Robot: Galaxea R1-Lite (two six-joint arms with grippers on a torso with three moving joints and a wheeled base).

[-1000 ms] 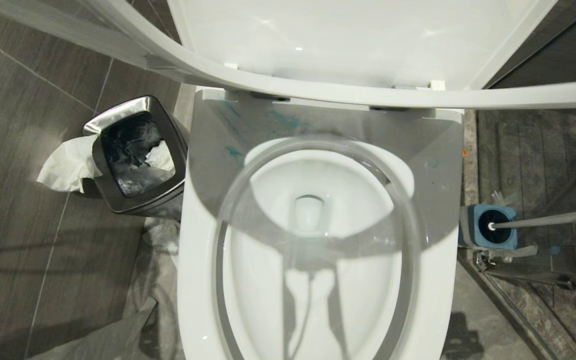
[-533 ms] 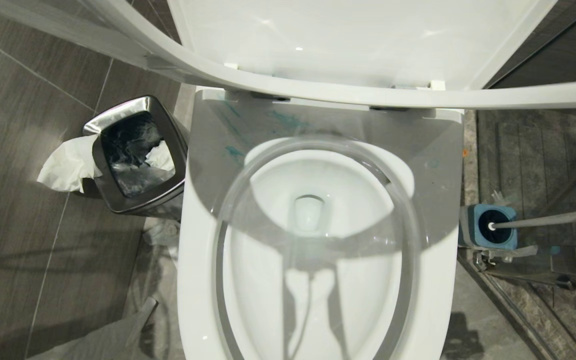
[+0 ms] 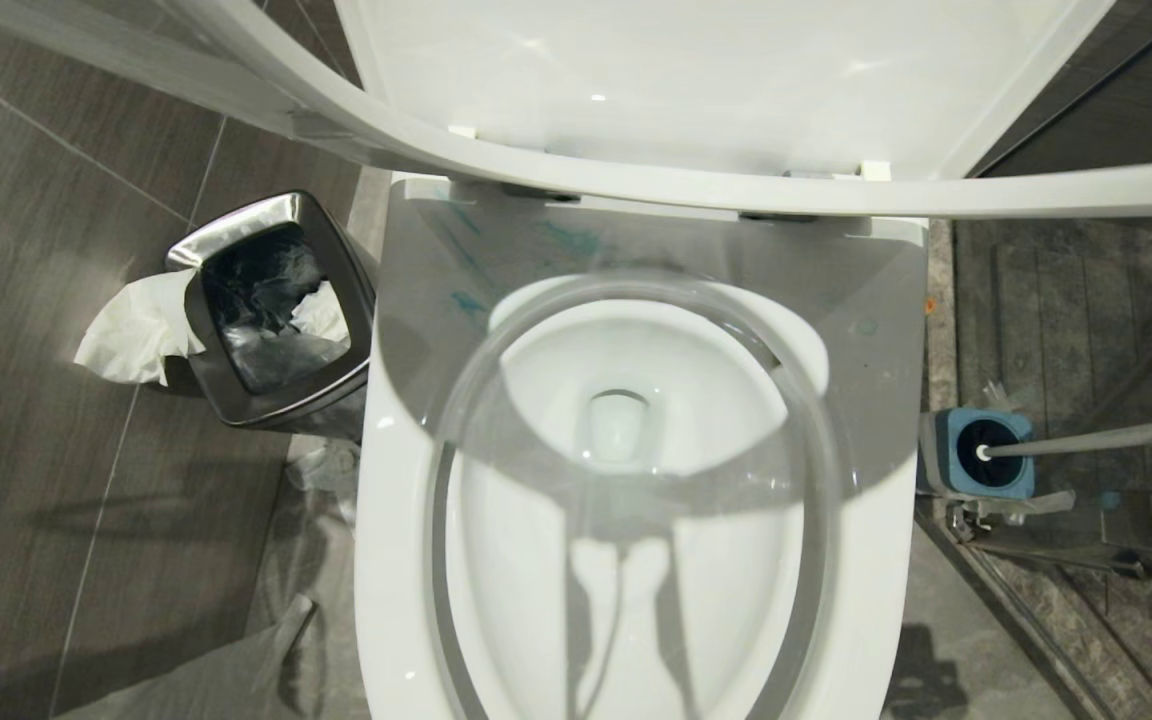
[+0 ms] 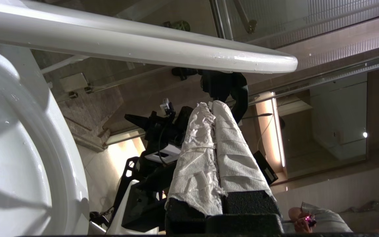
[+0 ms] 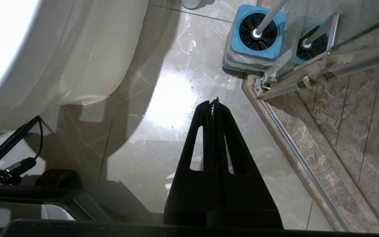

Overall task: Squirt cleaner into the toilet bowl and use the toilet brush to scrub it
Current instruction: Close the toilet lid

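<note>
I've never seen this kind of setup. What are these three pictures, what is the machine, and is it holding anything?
It is a wheeled robot with two arms, each ending in a two-fingered end effector. One picture looks down from its head at the open toilet bowl, with a steel bin on the floor to its left and the toilet brush standing in its blue holder to its right. The other two come from cameras on the wrists. The left end effector, fingers wrapped in white paper, is shut and empty beside the toilet. The right end effector is shut and empty above the floor, near the brush. No cleaner bottle is in view.
</note>
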